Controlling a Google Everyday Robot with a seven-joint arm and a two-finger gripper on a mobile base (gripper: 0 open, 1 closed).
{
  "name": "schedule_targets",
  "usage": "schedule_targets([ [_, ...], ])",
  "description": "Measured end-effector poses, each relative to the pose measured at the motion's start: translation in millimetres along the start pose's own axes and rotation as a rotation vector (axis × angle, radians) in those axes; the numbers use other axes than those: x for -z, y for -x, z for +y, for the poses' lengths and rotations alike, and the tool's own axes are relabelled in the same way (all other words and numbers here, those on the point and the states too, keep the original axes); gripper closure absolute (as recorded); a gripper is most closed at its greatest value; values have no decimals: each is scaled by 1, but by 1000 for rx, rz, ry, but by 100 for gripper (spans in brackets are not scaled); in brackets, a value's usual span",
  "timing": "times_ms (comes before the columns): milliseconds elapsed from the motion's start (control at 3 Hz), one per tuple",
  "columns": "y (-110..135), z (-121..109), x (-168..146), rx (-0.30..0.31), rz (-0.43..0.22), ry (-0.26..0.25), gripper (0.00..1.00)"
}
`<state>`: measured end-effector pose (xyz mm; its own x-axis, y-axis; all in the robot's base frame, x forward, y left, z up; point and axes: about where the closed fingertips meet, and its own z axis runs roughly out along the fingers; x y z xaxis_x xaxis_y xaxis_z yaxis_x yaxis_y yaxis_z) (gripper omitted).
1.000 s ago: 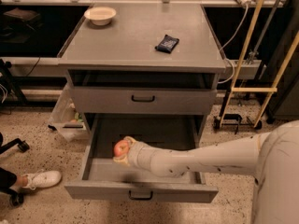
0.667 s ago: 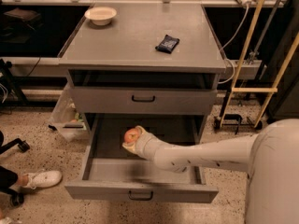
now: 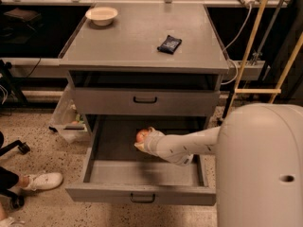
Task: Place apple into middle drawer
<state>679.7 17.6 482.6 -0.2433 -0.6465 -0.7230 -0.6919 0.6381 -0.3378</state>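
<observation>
The middle drawer (image 3: 142, 173) stands pulled fully out below the table (image 3: 142, 32), its flat grey floor open to view and its small dark handle (image 3: 142, 198) at the 6 o'clock edge. The pincer (image 3: 144, 141) is inside this drawer, toward 12 o'clock from the middle of the floor, close to the shadowed back. It is holding the apple (image 3: 141, 135): pale fingers (image 3: 153, 135) wrap the fruit, and the red-orange skin shows at the 10 o'clock side of the grip. Whether the apple touches the drawer floor or hangs just above it cannot be told. The white arm (image 3: 189, 145) runs from the pincer toward 4 o'clock, crossing the drawer's right wall to the robot body (image 3: 260, 169), which fills the 5 o'clock corner of the view. Above the open drawer, the upper drawer front (image 3: 109, 101) is closed. On the table top a cream bowl (image 3: 101, 15) sits near the 10 o'clock corner, and a dark blue snack packet (image 3: 169, 44) lies toward 3 o'clock from the middle, well apart from the bowl. A white shoe (image 3: 45, 180) rests on the speckled floor at 8 o'clock.
</observation>
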Motion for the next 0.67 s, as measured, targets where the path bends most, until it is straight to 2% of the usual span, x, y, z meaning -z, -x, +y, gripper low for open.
schedule_targets([
  [333,-38,7,-12,0,137,82,100],
  [667,-65,18,-20,13,228,180,100],
])
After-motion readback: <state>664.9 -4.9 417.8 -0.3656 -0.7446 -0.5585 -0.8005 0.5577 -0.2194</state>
